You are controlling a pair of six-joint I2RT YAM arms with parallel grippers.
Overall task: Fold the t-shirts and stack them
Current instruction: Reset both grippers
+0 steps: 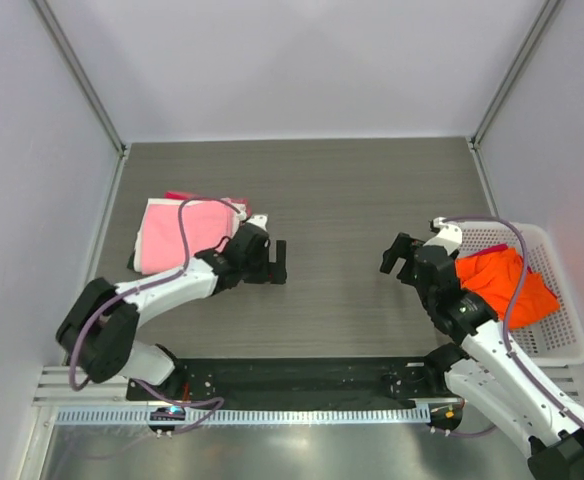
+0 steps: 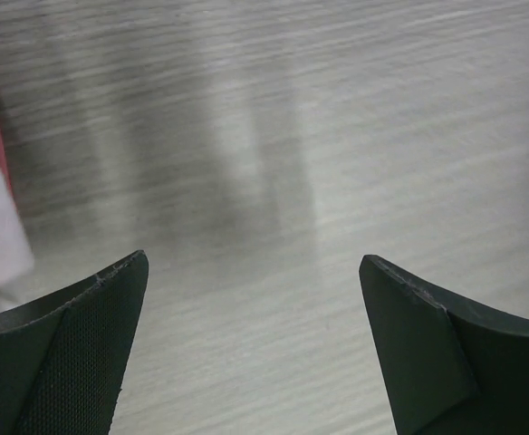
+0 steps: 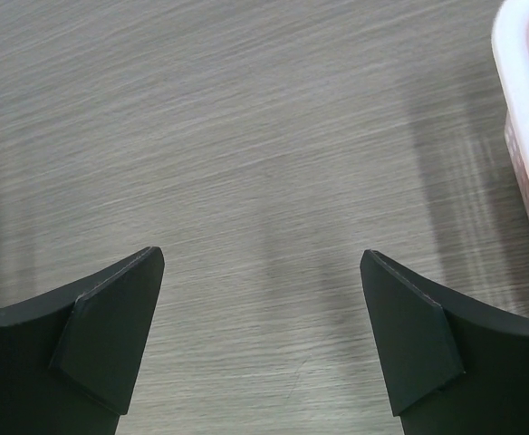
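Though holding nothing, left gripper and right gripper gape wide.

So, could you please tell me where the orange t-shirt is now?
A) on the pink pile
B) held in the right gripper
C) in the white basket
C: the orange t-shirt lies inside the white basket; the right gripper is open and empty.

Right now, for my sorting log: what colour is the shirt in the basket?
The shirt is bright orange, clearest from top external.
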